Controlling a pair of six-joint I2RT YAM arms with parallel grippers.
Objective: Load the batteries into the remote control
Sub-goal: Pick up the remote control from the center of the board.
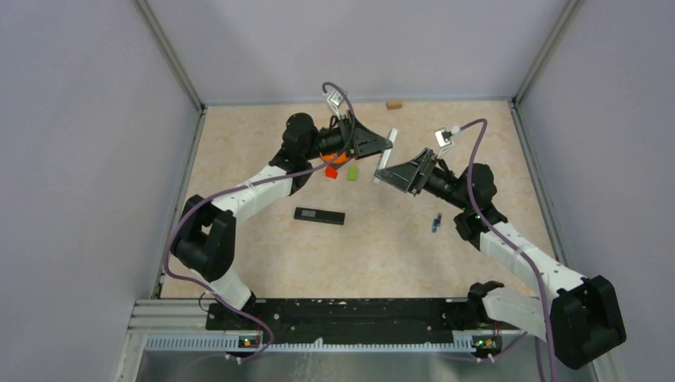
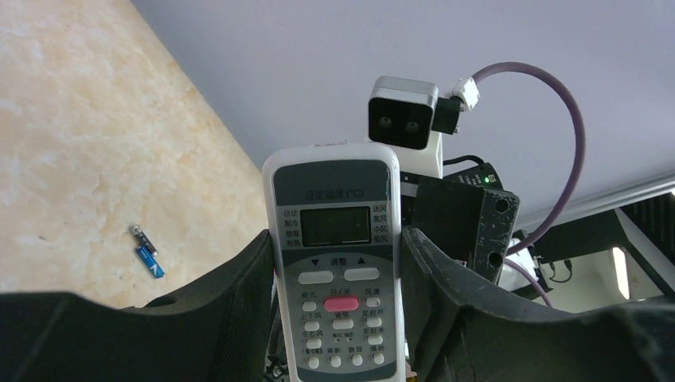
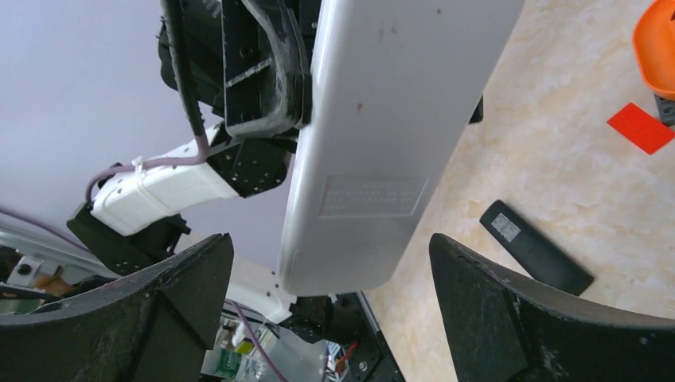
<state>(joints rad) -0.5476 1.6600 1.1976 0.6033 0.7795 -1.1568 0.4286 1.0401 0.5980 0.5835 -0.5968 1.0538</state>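
Note:
My left gripper (image 1: 385,144) is shut on a white remote control (image 1: 387,151) and holds it up above the back of the table. In the left wrist view the remote control (image 2: 338,263) shows its screen and buttons, pinched between both fingers (image 2: 239,294). My right gripper (image 1: 395,173) stands open just beside it. In the right wrist view the remote's plain grey back (image 3: 390,135) hangs between the wide-apart fingers (image 3: 509,310) without touching them. The batteries (image 1: 436,223), small, one blue and one black, lie on the table to the right, also visible from the left wrist (image 2: 148,252).
A black remote (image 1: 318,216) lies flat in the middle of the table, and shows in the right wrist view (image 3: 535,248). A red block (image 1: 331,170), a green block (image 1: 352,172) and an orange object (image 1: 338,157) sit under the left arm. A small brown block (image 1: 393,104) is by the back wall.

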